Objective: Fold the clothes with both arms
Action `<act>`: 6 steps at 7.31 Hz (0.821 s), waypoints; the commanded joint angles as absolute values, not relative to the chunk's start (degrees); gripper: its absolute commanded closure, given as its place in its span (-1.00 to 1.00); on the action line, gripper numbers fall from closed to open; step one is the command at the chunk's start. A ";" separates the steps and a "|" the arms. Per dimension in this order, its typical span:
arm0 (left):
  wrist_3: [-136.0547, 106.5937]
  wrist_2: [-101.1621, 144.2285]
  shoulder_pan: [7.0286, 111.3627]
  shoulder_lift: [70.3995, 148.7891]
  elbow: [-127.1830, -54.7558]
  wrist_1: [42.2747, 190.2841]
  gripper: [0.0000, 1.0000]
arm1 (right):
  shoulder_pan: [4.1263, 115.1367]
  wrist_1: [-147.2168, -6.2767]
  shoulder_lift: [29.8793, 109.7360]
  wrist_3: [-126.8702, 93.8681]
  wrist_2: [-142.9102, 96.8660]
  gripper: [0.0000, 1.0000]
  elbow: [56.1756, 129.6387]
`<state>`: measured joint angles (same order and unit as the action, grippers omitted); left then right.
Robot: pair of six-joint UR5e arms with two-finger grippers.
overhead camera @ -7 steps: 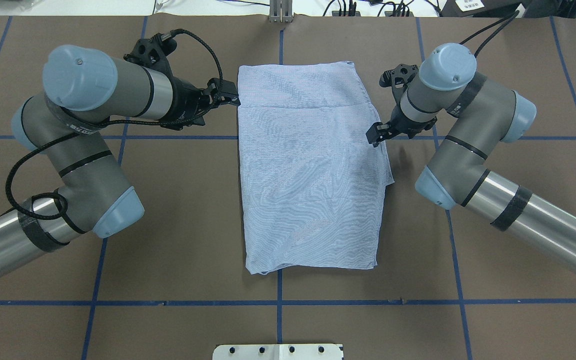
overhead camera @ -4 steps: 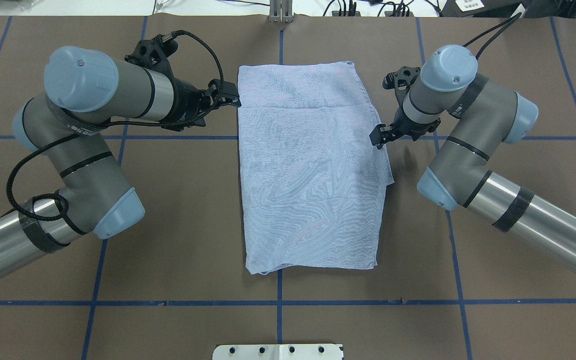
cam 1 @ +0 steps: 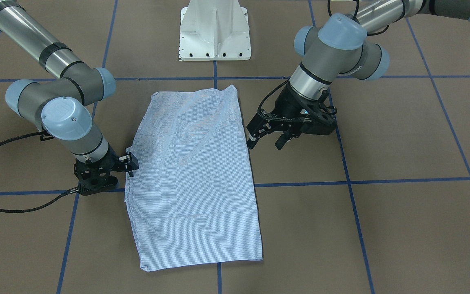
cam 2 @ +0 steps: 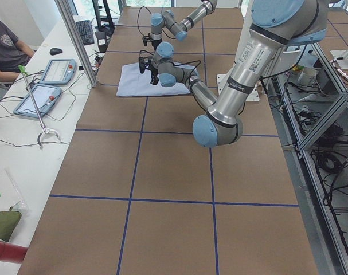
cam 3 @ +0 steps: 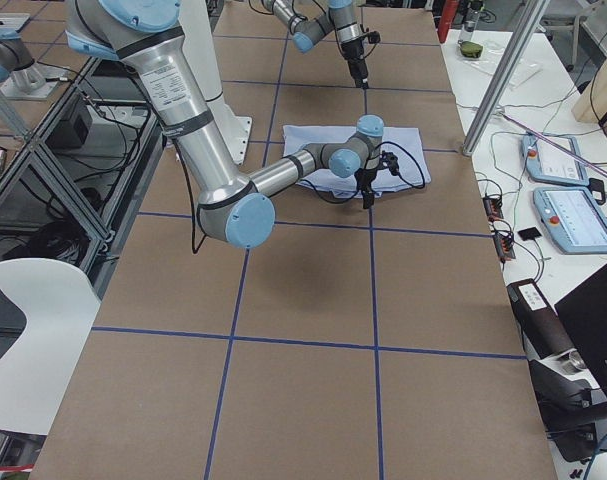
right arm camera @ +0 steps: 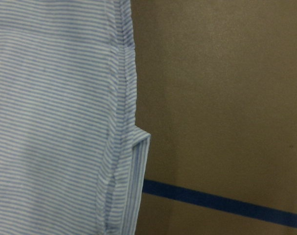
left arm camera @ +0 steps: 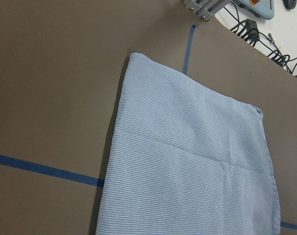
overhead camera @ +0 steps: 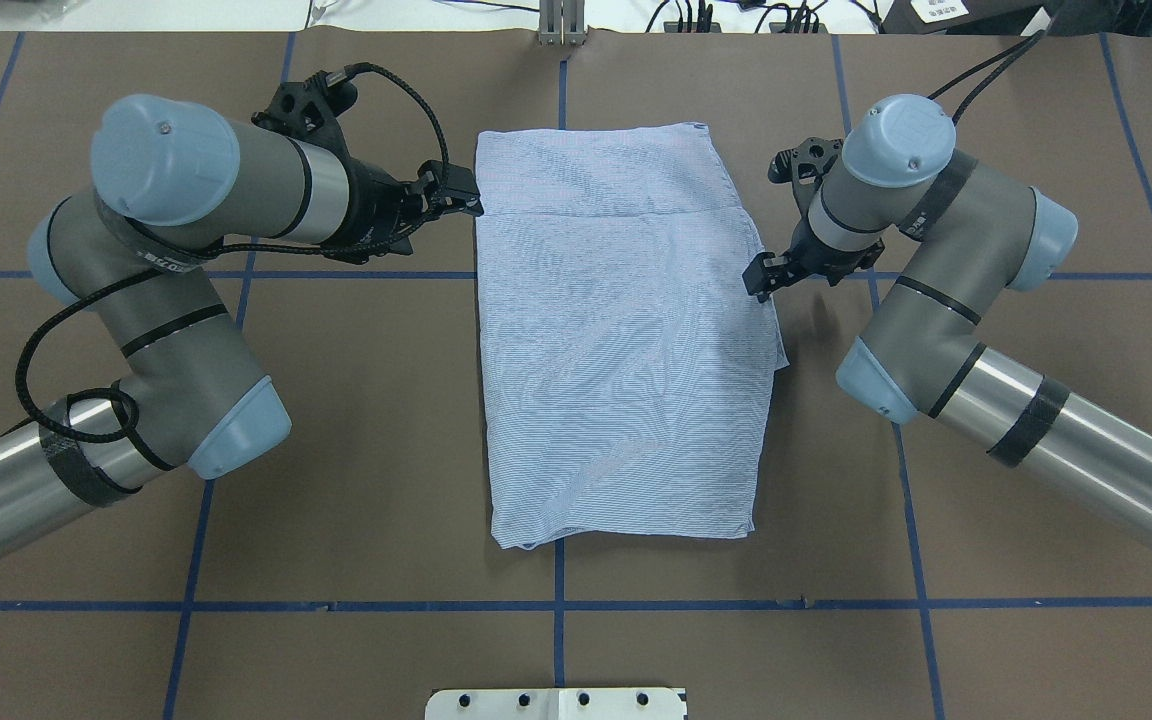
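Base [overhead camera: 556,703]: white plate at the near table rim, well apart from the shirt [overhead camera: 626,360].
Table [overhead camera: 356,480]: brown with a blue tape [overhead camera: 336,606] grid; brown surface showing on all four sides of the shirt, widest to the left and right.
Shirt: folded to a long rectangle, flat at table centre, astride the middle tape line.
Near hem: just short of the near cross line, left corner rounded.
Right edge: layered, a small corner stepping outward near mid-length.
Right gripper [overhead camera: 760,282]: pointing down at the right edge, just past that corner; fingers wide open.
Left gripper [cam 1: 265,143]: just beside the left edge, level with the cross crease; fingers spread, nothing between.
Far edge: straight, short of the far rim; cables [overhead camera: 706,15] beyond.
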<state>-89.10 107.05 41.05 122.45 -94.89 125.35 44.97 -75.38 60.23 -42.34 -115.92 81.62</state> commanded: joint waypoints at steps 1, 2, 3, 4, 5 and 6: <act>-89.03 107.05 41.04 122.43 -94.75 125.42 -0.99 | 45.00 -75.50 60.73 -42.36 -116.01 -1.00 81.74; -89.03 107.14 41.04 122.43 -94.92 125.33 -0.99 | 45.00 -77.76 60.47 -42.36 -116.80 -1.00 83.57; -89.12 107.23 40.00 122.34 -95.53 125.25 -0.98 | 45.00 -83.61 60.47 -42.36 -117.42 -1.00 88.63; -90.43 106.97 37.21 121.73 -95.89 125.33 -0.99 | 45.09 -88.54 60.82 -42.36 -117.42 -1.00 93.47; -94.01 106.88 34.65 121.12 -97.28 125.25 -0.99 | 44.57 -89.12 63.17 -44.28 -118.81 -1.00 97.52; -96.04 106.79 31.24 119.63 -99.04 125.24 -0.99 | 43.86 -88.77 65.19 -49.00 -119.61 -1.00 101.56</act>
<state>-93.18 106.91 35.03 121.04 -97.18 125.27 44.56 -88.02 62.82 -44.74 -118.51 96.34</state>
